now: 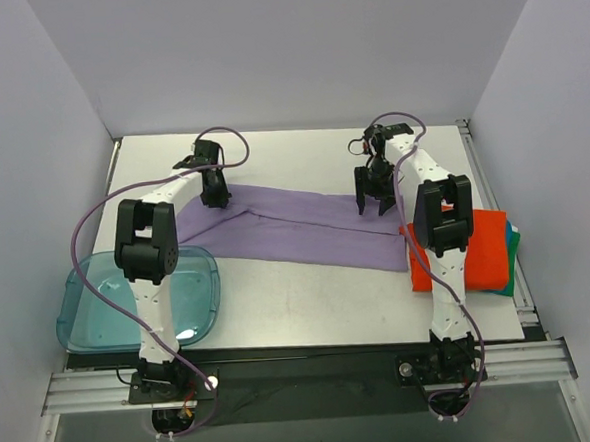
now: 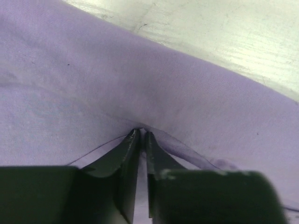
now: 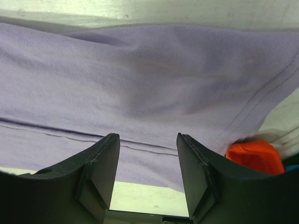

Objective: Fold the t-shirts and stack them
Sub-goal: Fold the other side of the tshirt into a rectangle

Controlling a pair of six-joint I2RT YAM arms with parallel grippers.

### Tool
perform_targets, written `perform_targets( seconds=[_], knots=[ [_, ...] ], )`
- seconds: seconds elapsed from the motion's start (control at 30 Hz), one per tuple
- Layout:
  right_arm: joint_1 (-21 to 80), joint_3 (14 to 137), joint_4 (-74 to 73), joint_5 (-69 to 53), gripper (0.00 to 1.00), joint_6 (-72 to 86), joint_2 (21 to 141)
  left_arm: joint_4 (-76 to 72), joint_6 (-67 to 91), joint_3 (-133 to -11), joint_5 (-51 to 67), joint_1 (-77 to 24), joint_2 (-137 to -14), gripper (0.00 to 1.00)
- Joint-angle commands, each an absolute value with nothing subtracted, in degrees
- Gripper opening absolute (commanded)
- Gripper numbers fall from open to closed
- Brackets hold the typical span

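Note:
The lavender t-shirt [image 1: 295,226] lies spread across the middle of the table, with a fold line running along it. My left gripper [image 1: 216,199] is down on its far left part. In the left wrist view the jaws [image 2: 141,133] are nearly together, pinching a small raised pucker of the lavender cloth [image 2: 154,88] at their tips. My right gripper [image 1: 376,204] hovers over the shirt's far right part. In the right wrist view it [image 3: 147,140] stands open above the cloth [image 3: 140,84], with nothing between its fingers. The orange-red t-shirt [image 1: 482,250] lies folded at the right, on a green-teal edge [image 1: 514,243].
A translucent blue plastic tray [image 1: 90,314] sits at the near left, beside the left arm. White walls close in the table at the left, back and right. The orange-red cloth [image 3: 254,154] shows just right of the right fingers.

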State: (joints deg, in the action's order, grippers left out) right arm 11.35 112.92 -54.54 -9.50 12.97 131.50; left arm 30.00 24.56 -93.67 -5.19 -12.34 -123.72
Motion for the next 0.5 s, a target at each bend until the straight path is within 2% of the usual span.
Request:
perform_targets(
  seconds=[0.0,0.13,0.47],
  knots=[
    [11.78,112.33,-56.87,-9.41,0.52,12.22,127.09,29.27,23.38,-93.52,-4.92,-12.57,-125.86,0.16],
    [11.78,112.06,-56.95,-8.88,0.52,12.39,126.74,28.74,23.29,-93.08,-5.36,-12.48,-124.37,0.00],
    [11.78,109.60,-57.57,-8.79,0.52,13.80,128.84,27.86,24.61,-90.62,-5.27,-12.66,-119.01,0.00]
  ],
)
